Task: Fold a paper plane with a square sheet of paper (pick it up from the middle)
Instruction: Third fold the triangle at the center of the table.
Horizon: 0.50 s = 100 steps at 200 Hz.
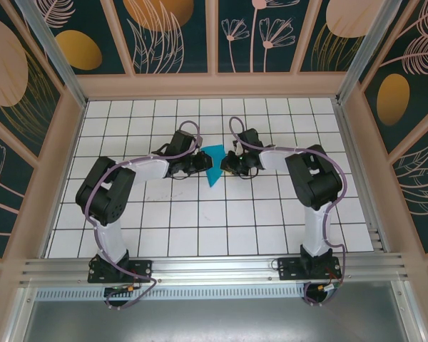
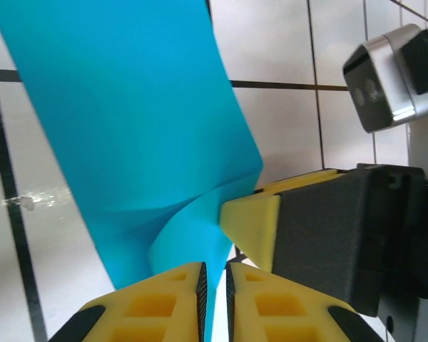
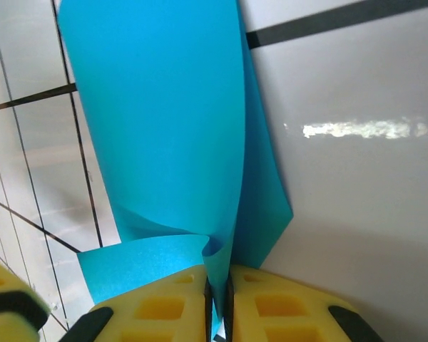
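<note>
Clamped on the square sheet of paper [image 1: 214, 165], pinched between and fanning ahead of the fingertips, by right gripper [image 3: 219, 278]. Not held on the left: risks slipping out, or tearing if pulled.

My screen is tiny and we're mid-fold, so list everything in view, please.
sheet of paper: one, teal-blue, bent, between the two grippers at the table's middle.
table: one, white with a dark grid, under everything.
wall panels: several, dark teal with orange and pink plant prints, around the table's far and side edges.
rail: one, silver, along the near edge.
left arm: one, black and white, reaching to the middle.
right arm: one, black and white, reaching to the middle.
left gripper: one, yellow fingers, slightly open, not holding the paper.
right gripper: one, yellow fingers, shut on the paper.
</note>
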Available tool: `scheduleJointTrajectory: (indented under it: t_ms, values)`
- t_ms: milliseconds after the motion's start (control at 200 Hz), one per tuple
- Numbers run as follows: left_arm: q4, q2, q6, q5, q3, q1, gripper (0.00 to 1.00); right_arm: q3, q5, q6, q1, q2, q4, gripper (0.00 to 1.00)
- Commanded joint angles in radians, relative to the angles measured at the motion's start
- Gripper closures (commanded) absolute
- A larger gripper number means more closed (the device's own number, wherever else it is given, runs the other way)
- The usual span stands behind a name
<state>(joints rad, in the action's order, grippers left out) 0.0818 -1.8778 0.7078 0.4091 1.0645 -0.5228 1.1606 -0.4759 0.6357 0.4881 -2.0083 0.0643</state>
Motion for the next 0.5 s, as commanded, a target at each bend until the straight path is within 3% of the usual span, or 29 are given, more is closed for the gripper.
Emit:
scheduleJointTrajectory:
  t_ms: [0,495]
  values:
    - [0.037,0.018,-0.006,0.036,-0.029,0.005,0.81,0.022,0.135,0.026,0.017,-0.068,0.102,0.82]
    - [-0.001,-0.048,-0.036,0.033,0.008,-0.01,0.85,0.067,0.207,0.077,0.04,-0.111,0.182,0.76]
